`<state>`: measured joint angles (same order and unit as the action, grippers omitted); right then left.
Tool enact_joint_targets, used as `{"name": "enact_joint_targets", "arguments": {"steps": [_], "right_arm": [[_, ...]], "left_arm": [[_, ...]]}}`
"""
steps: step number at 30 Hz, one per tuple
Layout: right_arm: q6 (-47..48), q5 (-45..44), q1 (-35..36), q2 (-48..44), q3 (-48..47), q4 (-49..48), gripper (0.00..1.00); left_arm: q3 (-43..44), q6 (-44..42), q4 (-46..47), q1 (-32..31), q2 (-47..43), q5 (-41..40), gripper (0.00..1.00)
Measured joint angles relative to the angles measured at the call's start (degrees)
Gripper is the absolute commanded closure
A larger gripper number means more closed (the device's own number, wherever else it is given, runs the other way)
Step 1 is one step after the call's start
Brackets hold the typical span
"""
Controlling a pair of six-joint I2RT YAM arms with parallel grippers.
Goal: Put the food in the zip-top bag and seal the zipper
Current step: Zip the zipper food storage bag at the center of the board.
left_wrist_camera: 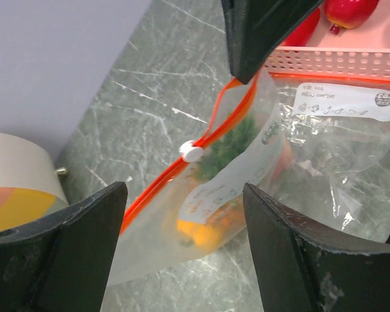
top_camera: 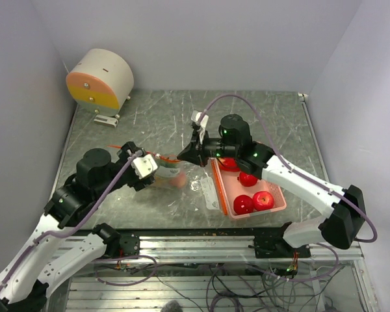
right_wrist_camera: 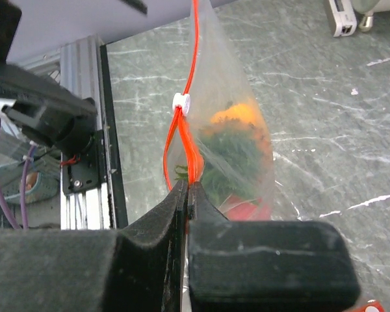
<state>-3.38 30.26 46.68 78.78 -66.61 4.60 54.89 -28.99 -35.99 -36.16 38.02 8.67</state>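
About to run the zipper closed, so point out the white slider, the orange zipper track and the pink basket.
white slider (left_wrist_camera: pixel 191 151), left wrist view, its centre.
orange zipper track (left_wrist_camera: pixel 157 188), left wrist view, stretch below the slider.
pink basket (left_wrist_camera: pixel 338 62), left wrist view, perforated side wall.

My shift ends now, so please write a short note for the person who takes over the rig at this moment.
Right fingers: shut on the zipper edge of the bag.
Left fingers: open beside the slider, holding nothing.
In the bag: orange fruit with green leaves, and something red.
Red apples lie in the basket.
Done: some food bagged, zipper partly shut.
Left: bag the apples, finish sealing.
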Motion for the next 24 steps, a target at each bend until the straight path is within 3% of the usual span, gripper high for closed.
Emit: {"name": "enact_joint_targets", "arguments": {"steps": [16, 17, 18, 20, 22, 24], "right_arm": [[7.5, 8.0, -1.2, -5.6, 5.4, 1.1, 1.0], [7.7, 8.2, -1.3, -5.9, 5.4, 1.1, 1.0], [8.0, 8.2, -1.3, -6.0, 5.4, 1.1, 1.0], [8.2, 8.4, -1.4, -6.2, 5.4, 1.1, 1.0], [8.1, 8.3, -1.6, -6.3, 5.4, 1.0, 1.0], [7.6, 7.9, -1.9, -6.3, 5.6, 0.4, 0.84]], "left_arm": [[-3.5, -6.6, 0.2, 0.0, 3.4, -2.4, 0.21], [-3.7, -6.7, 0.3, 0.0, 3.3, -2.3, 0.25], [-4.0, -6.7, 0.4, 0.0, 3.2, -2.3, 0.38], [-4.3, -6.5, 0.6, 0.0, 3.1, -2.1, 0.88], [-4.4, -6.1, 0.6, 0.0, 3.1, -1.9, 0.93], [-4.4, -5.7, 0.6, 0.0, 3.0, -1.9, 0.93]]}}
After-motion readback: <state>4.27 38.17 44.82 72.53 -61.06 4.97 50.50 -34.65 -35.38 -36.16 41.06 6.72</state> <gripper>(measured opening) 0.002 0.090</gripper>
